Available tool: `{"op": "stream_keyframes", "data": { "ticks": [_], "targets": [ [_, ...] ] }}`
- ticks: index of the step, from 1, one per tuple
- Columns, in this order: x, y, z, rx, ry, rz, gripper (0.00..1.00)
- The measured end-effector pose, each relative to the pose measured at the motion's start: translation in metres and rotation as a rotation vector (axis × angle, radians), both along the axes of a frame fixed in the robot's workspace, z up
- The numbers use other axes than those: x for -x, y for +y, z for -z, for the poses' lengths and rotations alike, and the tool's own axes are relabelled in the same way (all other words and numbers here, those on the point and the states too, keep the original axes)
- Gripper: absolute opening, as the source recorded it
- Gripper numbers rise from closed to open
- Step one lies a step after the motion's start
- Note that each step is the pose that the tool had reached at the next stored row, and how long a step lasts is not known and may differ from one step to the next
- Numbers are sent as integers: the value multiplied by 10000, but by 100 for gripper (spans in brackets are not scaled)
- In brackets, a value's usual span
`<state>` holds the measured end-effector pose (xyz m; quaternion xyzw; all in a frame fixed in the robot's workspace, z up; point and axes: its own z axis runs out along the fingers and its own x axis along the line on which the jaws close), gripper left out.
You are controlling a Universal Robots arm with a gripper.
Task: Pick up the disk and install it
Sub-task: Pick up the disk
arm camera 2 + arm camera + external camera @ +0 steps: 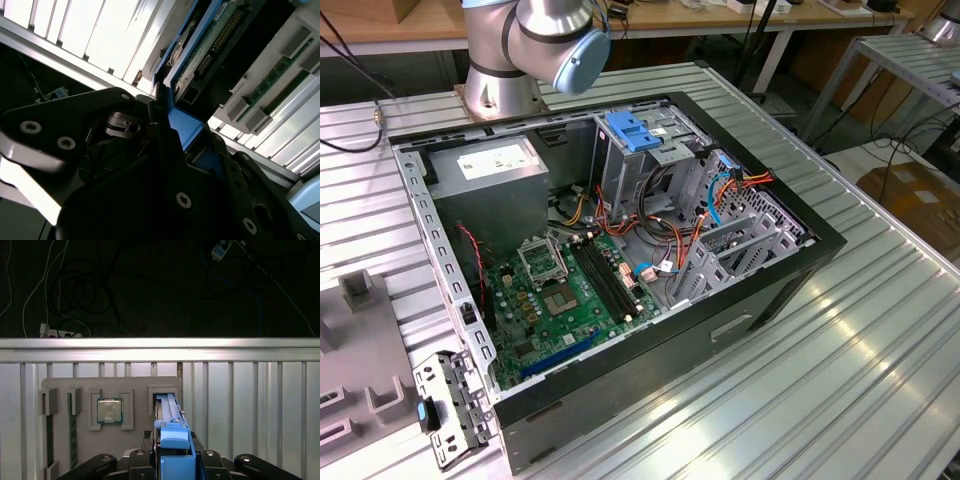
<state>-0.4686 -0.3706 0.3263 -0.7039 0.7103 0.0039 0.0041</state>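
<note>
A ribbed aluminium table [880,330] carries an open computer case [760,300], its grey drive cage [650,150] set toward the far side, with the motherboard lying nearer and toward the exterior view's left. In the first wrist view a grey parts tray [135,385] is seen lying on the table beside its edge. The disk [167,407] stands on edge in a slot of that tray, just beside a seated processor chip [109,411].

The gripper [172,460] is seen pinched on the disk at its blue side rail [175,440]; in the second wrist view the fingers [165,130] are pressed against that rail, with the bare circuit board [215,40] beyond.

The disk is judged rigid, dense and shock-sensitive, with smooth metal faces. It is best held by the rails or edges, never by the board.
</note>
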Motion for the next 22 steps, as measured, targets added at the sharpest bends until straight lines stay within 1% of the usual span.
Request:
{"op": "stream_keyframes", "data": {
  "ticks": [4, 5, 6, 7, 11, 15, 22],
  "targets": [
    [0, -1, -48, 7, 1, -1, 37],
    [-1, 0, -56, 40, -1, -2, 37],
    [0, -1, -70, 97, 3, -1, 37],
    [0, -1, -82, 109, 2, -1, 37],
    [0, 0, -127, 113, 2, -1, 37],
    [0, 0, -185, 112, 1, 0, 37],
    [0, 0, -256, 112, 1, 0, 37]
  ]
}}
